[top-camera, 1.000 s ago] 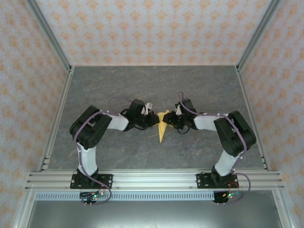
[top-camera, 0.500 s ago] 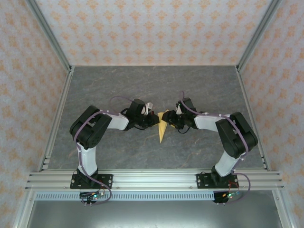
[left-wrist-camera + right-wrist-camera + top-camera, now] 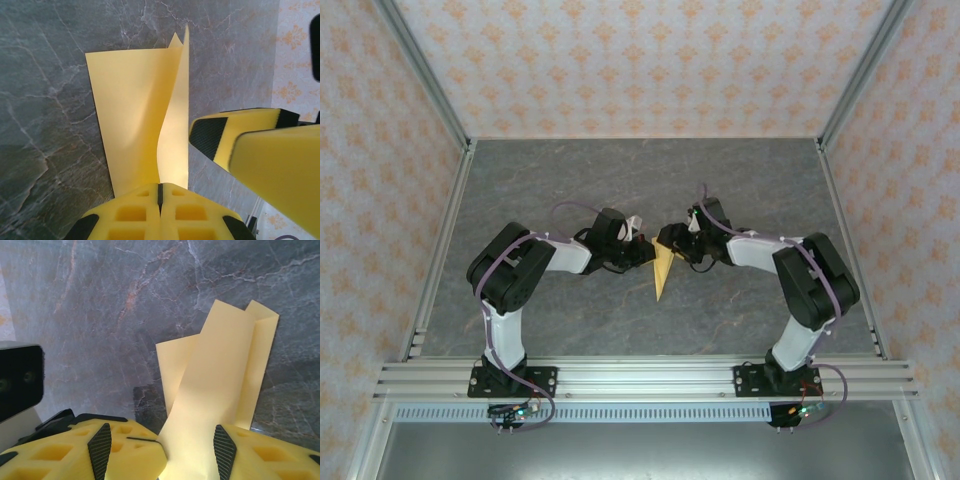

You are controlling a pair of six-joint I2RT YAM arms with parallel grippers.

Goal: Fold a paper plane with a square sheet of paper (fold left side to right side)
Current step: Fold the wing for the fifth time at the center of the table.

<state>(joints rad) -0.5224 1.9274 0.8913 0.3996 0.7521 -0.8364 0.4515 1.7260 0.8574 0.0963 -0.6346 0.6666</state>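
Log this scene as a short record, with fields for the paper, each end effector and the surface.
paper: yellow, folded into a narrow pointed shape, tip toward the arm bases, one flap lifted off the surface
left end effector: shut, pinching the paper
right end effector: open, lifted flap beside its fingers
surface: grey marbled table

L gripper (image 3: 160, 196), jaws together, is pinching folded yellow paper (image 3: 132, 115) lying on grey marble tabletop (image 3: 45, 100) w/ one flap rising; R gripper's finger (image 3: 280, 165) is hovering alongside.
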